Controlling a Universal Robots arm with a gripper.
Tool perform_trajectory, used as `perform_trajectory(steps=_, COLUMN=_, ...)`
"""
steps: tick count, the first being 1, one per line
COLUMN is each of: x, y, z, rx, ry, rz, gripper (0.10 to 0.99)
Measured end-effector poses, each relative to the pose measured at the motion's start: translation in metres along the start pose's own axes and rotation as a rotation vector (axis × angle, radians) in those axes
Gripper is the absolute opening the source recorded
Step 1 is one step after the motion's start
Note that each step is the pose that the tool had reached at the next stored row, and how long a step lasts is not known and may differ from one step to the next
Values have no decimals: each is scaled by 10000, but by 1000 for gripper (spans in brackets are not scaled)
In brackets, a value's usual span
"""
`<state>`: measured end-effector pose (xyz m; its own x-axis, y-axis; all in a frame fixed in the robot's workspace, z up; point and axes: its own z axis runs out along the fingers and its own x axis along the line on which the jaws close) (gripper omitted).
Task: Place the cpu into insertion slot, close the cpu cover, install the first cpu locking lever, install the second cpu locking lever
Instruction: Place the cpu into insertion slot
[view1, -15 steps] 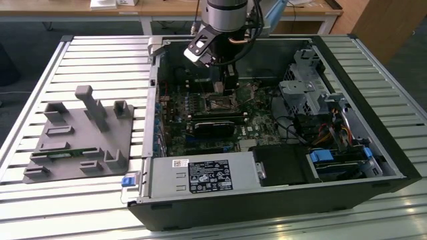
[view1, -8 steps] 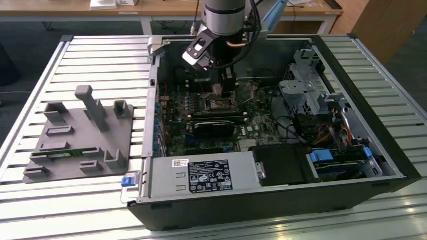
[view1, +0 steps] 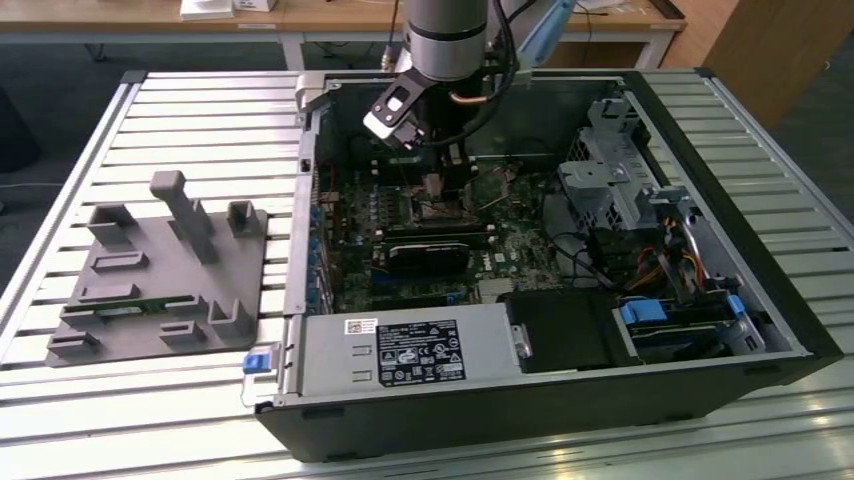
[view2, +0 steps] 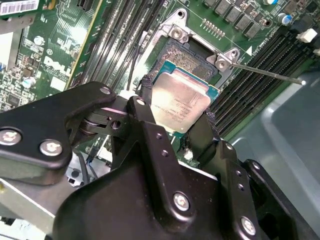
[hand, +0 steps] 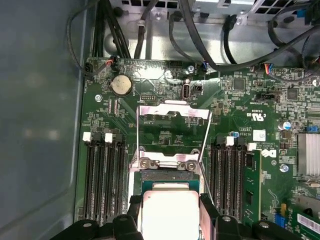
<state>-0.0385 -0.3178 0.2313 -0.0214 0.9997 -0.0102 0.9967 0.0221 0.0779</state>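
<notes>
We are clenching the fingers (view2: 205, 135) on opposite edges of the cpu (view2: 182, 100), a light, stiff, fragile chip (edges only, we judge), just over the insertion slot (view2: 192, 55), at twelve o'clock from the power supply (view1: 400, 350) in the exterior view.

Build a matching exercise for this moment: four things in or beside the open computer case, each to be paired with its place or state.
Things:
1. the cpu
2. the cpu cover
3. the insertion slot
4. the grey fixture plate

Places or states:
A. standing open, with the board visible through its window
B. on the slatted table, at the exterior view's left of the case
C. between the fingers of the gripper
D. partly uncovered, its black recess showing past the cpu

Pairs: 1-C, 2-A, 3-D, 4-B
</notes>
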Motion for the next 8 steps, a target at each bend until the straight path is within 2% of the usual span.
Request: perform_trajectory(steps=8, x=7, y=-8, z=91, rx=1, ry=-2, rz=1, gripper=537)
